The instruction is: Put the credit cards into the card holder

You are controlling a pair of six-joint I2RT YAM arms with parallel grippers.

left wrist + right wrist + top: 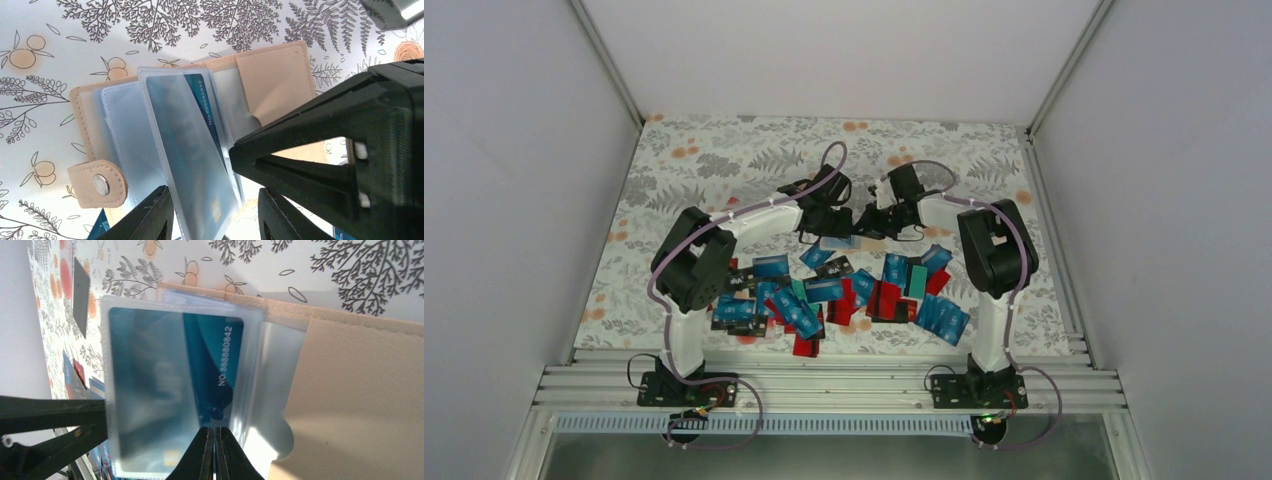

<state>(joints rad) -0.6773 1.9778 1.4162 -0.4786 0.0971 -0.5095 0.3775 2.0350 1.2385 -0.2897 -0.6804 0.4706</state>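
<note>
- The card holder (272, 75) is a beige, leather-look wallet with stitched edges. It lies open on the flower-and-fern patterned tabletop (724, 160), just past the far edge of the card pile, with the two hands meeting over it.
- A rounded closing tab (97, 184) with a metal snap sticks out from one side of the holder.
- Clear plastic sleeves (125, 130) fan out from the holder's spine.
- One sleeve holds a blue card (210, 355) with light print reading "NO 88880842".
- The left hand (214, 200) has its fingers apart, with the lower end of that sleeve between them. I cannot tell whether they touch it.
- The right hand (215, 440) has its fingers pressed together at the sleeve's edge. Whether the plastic is pinched between them is unclear.
- The loose credit cards (844, 295), blue, red, black and teal, lie heaped and overlapping on the tabletop between the two arms.
</note>
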